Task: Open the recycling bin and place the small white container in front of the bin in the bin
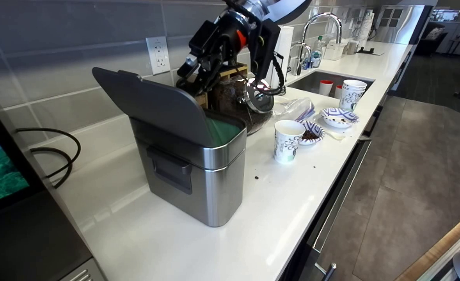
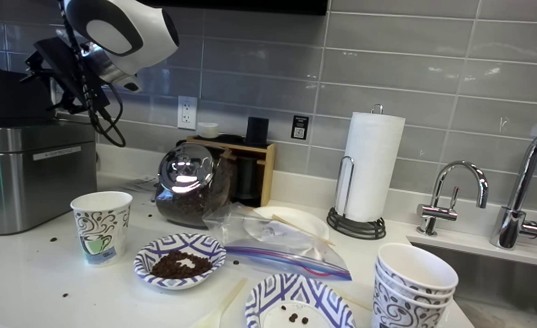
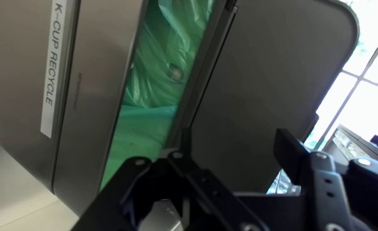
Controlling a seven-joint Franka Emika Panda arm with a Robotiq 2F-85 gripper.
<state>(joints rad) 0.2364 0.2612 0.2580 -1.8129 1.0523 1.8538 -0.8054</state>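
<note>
The bin (image 1: 222, 183) stands open on the counter (image 1: 261, 234), its dark grey lid (image 1: 155, 105) raised and tilted, a green liner (image 3: 153, 89) showing inside. A label (image 3: 53, 70) on its steel side reads K-CUP RECYCLE. The arm (image 2: 150, 45) reaches in from above, and the gripper (image 3: 233, 138) hangs close by the lid. Its 2 fingers (image 3: 289, 157) are spread wide apart, with the lid's inner face showing behind the gap; whether either finger touches the lid, I can't tell.

As for the small white container, I can't say for certain which thing it is. A white tub (image 2: 208, 130) sits on top of the wooden shelf (image 2: 269, 177) by the wall, and a small pale thing (image 3: 176, 73) shows at the liner, too blurred to make out.

Near the bin a patterned cup (image 1: 286, 142) stands upright. Just beside it is a bowl (image 2: 145, 266) of dark grains, and farther along another bowl (image 2: 295, 287) holds a few beans, with nested cups (image 2: 409, 310) near it. A jar (image 2: 195, 196) with dark contents rests in front of the shelf, and a clear bag (image 2: 273, 246) lies close to the bowls. A paper roll (image 2: 370, 168) stands upright near the sink (image 1: 309, 80).
</note>
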